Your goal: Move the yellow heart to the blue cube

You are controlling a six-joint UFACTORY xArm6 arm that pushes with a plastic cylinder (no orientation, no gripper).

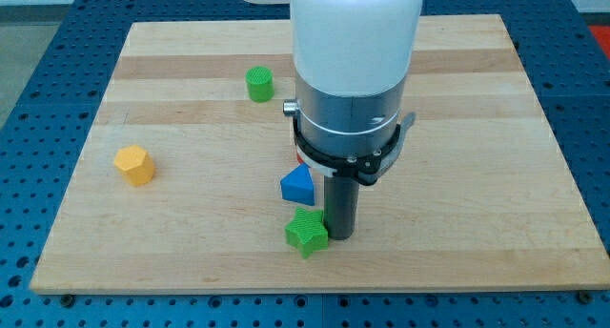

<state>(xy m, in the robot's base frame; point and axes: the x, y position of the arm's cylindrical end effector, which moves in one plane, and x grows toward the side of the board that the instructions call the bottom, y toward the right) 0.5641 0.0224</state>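
Star [306, 232] just left of my tip [340, 235]; wedge [297, 186] above.

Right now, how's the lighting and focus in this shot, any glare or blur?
Camera view: even, soft light; blocks cast only faint shadows on the wooden board. The white arm housing is bright, nearly washed out. The green star and blue block look sharp. My tip sits beside the star's right.

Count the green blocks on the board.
2. A green cylinder sits toward the view's top, left of the arm; a green star-shaped block lies near the view's bottom, touching my tip. The arm may hide others.
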